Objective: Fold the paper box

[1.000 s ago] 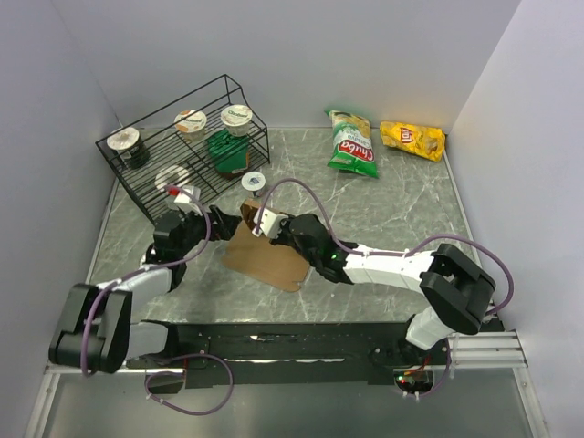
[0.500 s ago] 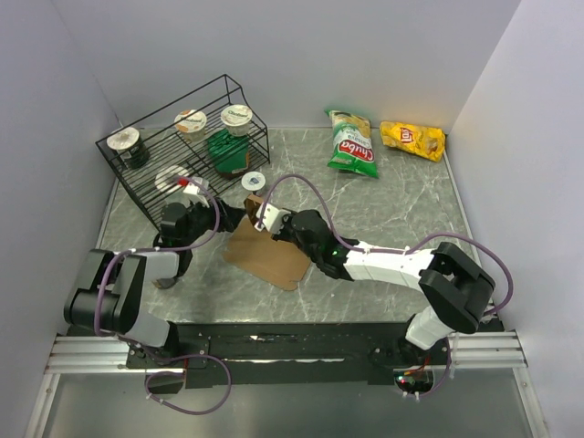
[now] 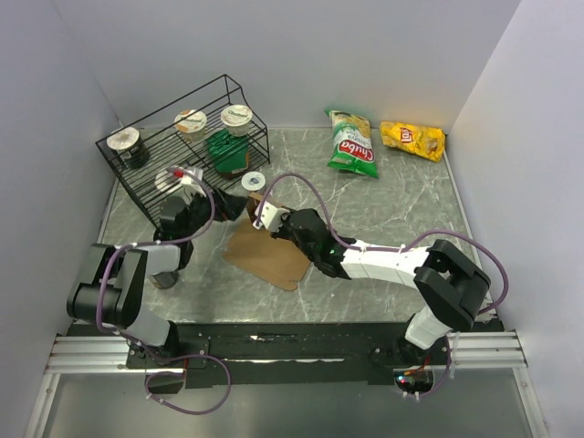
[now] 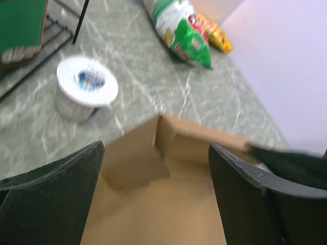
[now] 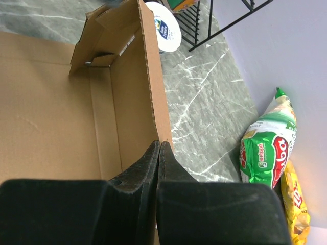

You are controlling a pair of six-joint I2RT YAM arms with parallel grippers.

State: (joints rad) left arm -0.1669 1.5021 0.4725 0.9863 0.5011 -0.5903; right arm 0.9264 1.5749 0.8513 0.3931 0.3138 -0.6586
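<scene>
I have the right gripper [image 5: 159,148] pinched on the raised side wall of the paper box [image 3: 272,260], which lies mid-table [image 3: 401,210]; my left gripper [image 4: 156,153], jaws spread and empty, faces its far corner at 12 o'clock, close in

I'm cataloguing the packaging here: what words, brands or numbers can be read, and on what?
"Chuba", roughly, unsure: white letters on the green chip bag's red oval.
Yellow chip bag: red logo, too small to read.
Cup lids in the wire rack: too small.
Green carton in the rack: white lettering, blurred.
Loose white cup: blue mark, blurred.
Paper box: no print.
</scene>
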